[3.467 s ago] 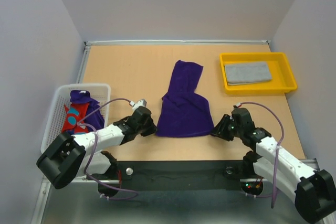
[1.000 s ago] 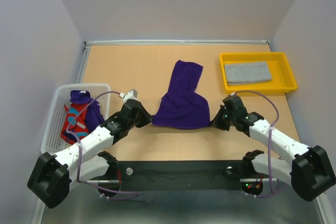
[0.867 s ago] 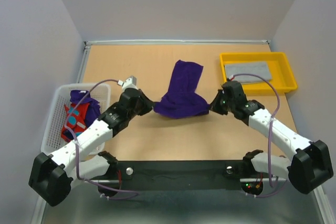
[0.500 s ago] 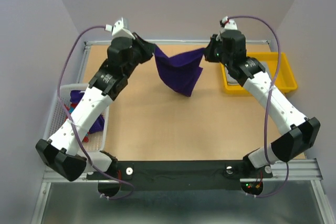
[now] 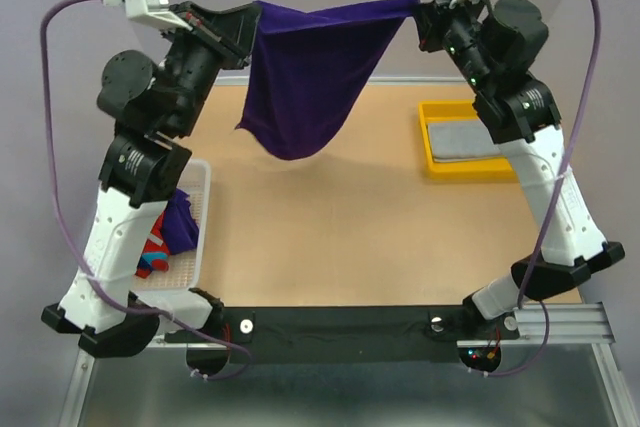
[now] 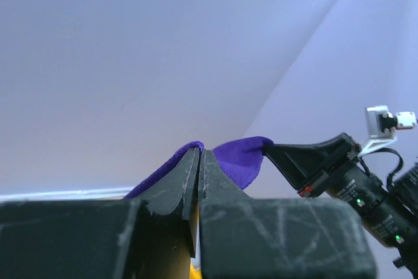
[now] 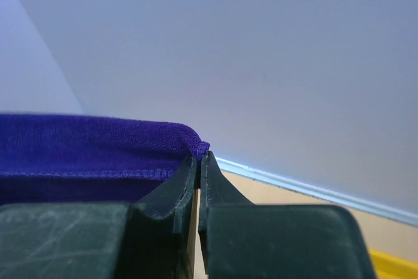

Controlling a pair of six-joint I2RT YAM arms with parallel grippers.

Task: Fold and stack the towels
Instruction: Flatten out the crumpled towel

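On my far left the white basket (image 5: 196,252) holds a second purple towel (image 5: 181,221) and the red towel (image 5: 150,253), both bunched up. Above it my left gripper (image 5: 254,25) is pinched nearly closed on one top corner of the purple towel (image 5: 310,77); the left wrist view shows the jaws almost together with cloth squeezed up between them. The towel hangs in the air between the arms, its top edge pulled fairly taut and its body drooping to a rounded point over the table (image 5: 350,237). It looks light and very limp to me. It sags wherever it is unsupported, so I judge the corners the right places to hold, and a thin pinch could slip if I pull the edge too hard. My right gripper (image 5: 424,17) is clamped on the other top corner, the hem just caught at its fingertips. At right, the grey towel (image 5: 462,139) lies folded flat in the yellow tray (image 5: 440,170).

Three and a half seconds ago this purple towel lay rumpled on the table with both grippers low at its near corners. Since then both arms have gone up and back, lifting it clear and spreading it.
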